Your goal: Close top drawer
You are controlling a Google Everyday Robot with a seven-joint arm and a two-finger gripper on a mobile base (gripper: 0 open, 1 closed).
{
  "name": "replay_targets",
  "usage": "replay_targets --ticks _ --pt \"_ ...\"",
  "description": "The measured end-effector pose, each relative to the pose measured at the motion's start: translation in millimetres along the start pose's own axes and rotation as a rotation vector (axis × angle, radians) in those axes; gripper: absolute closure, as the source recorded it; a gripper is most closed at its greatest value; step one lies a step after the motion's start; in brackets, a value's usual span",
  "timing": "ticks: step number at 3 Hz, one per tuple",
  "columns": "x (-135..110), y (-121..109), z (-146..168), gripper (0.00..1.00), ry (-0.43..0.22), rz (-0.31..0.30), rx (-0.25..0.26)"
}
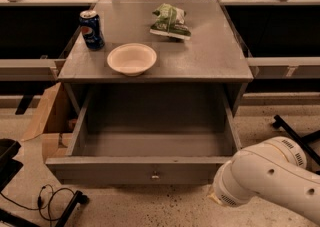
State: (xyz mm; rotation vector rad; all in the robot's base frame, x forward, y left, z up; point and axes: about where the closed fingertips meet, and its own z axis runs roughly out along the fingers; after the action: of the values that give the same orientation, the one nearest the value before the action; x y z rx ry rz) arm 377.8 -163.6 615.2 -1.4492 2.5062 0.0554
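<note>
At the foot of a grey wooden cabinet, the wide, deep grey wooden top drawer (150, 168) stands pulled far out toward the camera, its long flat front panel facing forward with one small metal knob (155, 175) at its centre; the drawer's grey floor and side walls lie in plain view beneath the cabinet's flat grey top (210, 56).

Just off the drawer's right front corner hangs the robot's thick white arm (270, 181), reaching in from the right; the gripper (216, 199) at its end sits low beside that corner, largely hidden behind the bulky wrist, and whether it is released or clenched cannot be told; contact with the drawer front cannot be made out either.

Above and behind the drawer, on the cabinet top, a shallow cream round bowl (131, 58) rests near the front edge; a blue soda can (91, 30) stands upright behind the bowl, over the drawer's left side; a crumpled green snack bag (171, 21) lies further back, over the drawer's middle.

To the drawer's left a brown cardboard box (47, 116) leans beside the cabinet; thin black cables (50, 198) loop on the speckled floor below the drawer's left front corner.
</note>
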Motion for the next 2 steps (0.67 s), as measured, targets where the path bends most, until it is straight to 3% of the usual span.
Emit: replay_targets --ticks 2 --pt "-15 -32 14 1.00 -0.101 -0.011 0.096"
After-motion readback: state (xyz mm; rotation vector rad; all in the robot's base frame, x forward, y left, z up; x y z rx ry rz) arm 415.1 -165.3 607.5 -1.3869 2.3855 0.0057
